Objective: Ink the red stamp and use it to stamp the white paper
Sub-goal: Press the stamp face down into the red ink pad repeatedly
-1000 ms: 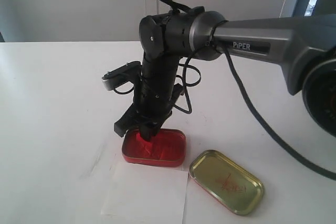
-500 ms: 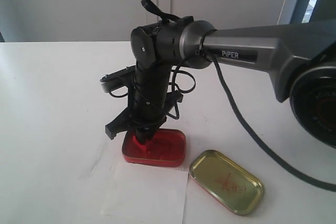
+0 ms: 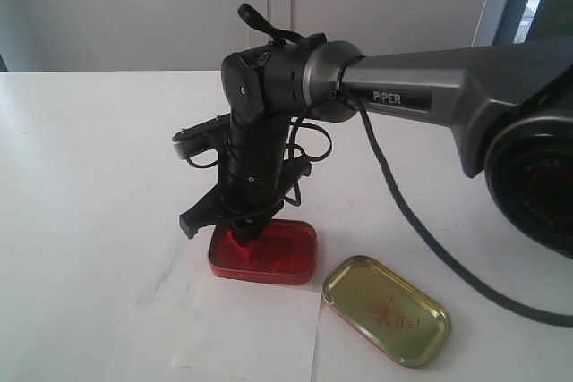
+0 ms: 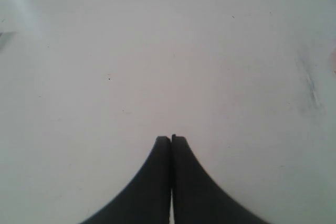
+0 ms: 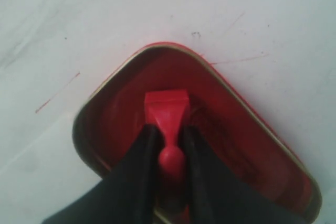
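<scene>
red stamp (image 5: 167, 113) clamped between right fingers (image 5: 140, 157), base in ink tin (image 5: 252, 150), left fingers (image 4: 152, 182) closed

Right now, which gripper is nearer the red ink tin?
Right. The right gripper holds the red stamp inside the red ink tin; the left gripper, shut, faces only table, no tin in view.

red stamp (image 5: 167, 109) btm hidden, ink tin (image 5: 97, 116) cropped

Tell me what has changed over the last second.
The right gripper, shut on the red stamp, slid leftward in the exterior view, toward that end of the ink tin. The ink tin, gold lid and white paper stayed put.
</scene>
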